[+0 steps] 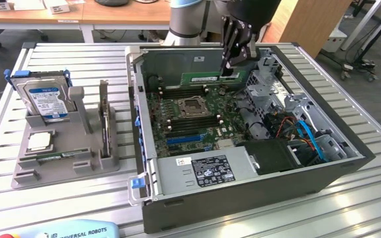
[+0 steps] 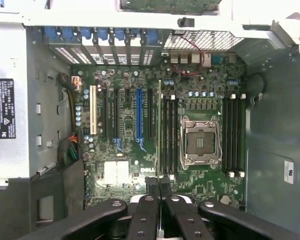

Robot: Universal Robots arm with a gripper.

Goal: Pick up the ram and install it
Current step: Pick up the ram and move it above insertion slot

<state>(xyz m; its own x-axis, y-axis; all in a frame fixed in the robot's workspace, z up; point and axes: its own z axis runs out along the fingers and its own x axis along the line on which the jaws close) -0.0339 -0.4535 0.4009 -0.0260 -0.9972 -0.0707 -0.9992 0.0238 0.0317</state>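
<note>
The ram (image 1: 207, 78) is a narrow green stick with a pale sticker. It hangs level over the back of the motherboard (image 1: 190, 124) inside the open computer case (image 1: 243, 198). My gripper (image 1: 229, 69) comes down from above and is shut on the stick's right part. In the wrist view the black fingers (image 2: 152, 210) are pressed together. The ram (image 2: 160, 125) shows there edge-on as a thin line running out from them. It lies over the black memory slots (image 2: 169, 135) beside the empty processor socket (image 2: 200, 141). The stick is above the board, not seated in a slot.
On the exterior view's left, a grey holder (image 1: 65, 168) carries a blue-labelled hard drive (image 1: 45, 99) and a square silver processor chip (image 1: 38, 141). Inside the case, a drive cage (image 1: 277, 84), cables (image 1: 309, 139) and the power supply (image 1: 207, 171) crowd the board's edges.
</note>
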